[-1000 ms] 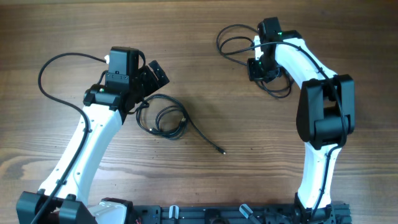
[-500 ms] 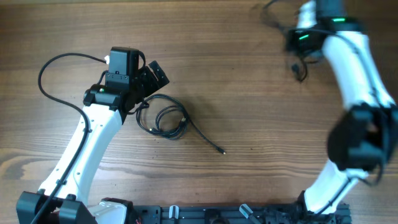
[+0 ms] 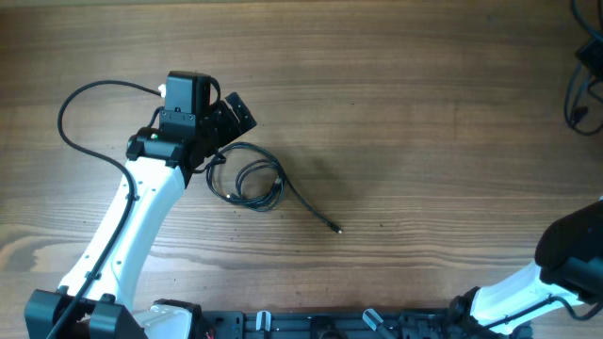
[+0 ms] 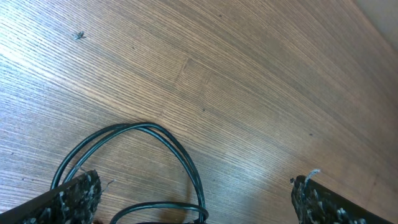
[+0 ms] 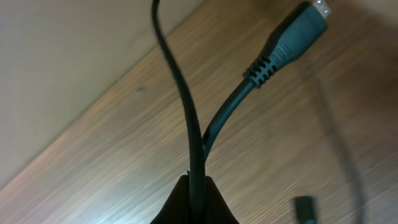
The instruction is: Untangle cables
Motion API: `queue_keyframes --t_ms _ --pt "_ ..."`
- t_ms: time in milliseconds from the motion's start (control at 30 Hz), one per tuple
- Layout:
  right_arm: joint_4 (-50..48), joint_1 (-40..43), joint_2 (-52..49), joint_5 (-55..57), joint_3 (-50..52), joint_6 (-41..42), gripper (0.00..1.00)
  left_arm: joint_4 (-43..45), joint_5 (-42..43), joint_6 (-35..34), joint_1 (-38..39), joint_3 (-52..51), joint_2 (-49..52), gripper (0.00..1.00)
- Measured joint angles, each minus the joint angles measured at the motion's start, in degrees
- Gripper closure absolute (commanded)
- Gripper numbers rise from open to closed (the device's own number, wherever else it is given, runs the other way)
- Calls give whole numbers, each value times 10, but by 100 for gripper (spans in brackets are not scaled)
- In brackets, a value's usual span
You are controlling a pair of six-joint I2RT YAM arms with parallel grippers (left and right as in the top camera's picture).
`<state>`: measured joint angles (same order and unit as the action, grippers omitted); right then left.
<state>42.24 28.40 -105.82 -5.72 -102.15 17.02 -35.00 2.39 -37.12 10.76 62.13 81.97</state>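
A black cable coil lies on the wooden table, its loose tail ending in a small plug. My left gripper is open just above and left of it; in the left wrist view the coil's loops lie between the open fingers, untouched. My right gripper is shut on a second black cable, whose plug end sticks up beside it. In the overhead view only strands of that cable show at the far right edge; the right gripper's fingers show there too.
The left arm's thick wire loops at the far left. The right arm's base sits at the lower right. Another small dark plug hangs in the air in the right wrist view. The table edge shows there.
The right arm has swung from the top middle to the far right edge, carrying its cable out of most of the overhead view. The left arm and coil have not moved.
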Motion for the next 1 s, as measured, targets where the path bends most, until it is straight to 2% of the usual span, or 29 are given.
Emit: queue_keyframes --t_ms 167,400,433,467,533,567,600,800,1000 --pt "-7 -11 -38 84 0 -19 96 0 0 0 0 0 0 0" --pt "15 -12 -139 181 6 28 96 0 0 0 0 0 0 0" --pt "14 -12 -147 186 7 32 93 0 0 0 0 0 0 0" --pt "14 -12 -155 192 7 37 86 0 0 0 0 0 0 0" --pt "11 -12 -167 199 7 41 41 0 0 0 0 0 0 0" --pt "8 -12 -170 201 7 44 15 0 0 0 0 0 0 0" --pt "3 -12 -176 202 7 47 1 0 0 0 0 0 0 0" --pt "-8 -12 -195 158 7 48 0 0 0 0 0 0 0 0" --pt "21 -12 -185 82 -3 32 0 0 0 0 0 0 0 0"
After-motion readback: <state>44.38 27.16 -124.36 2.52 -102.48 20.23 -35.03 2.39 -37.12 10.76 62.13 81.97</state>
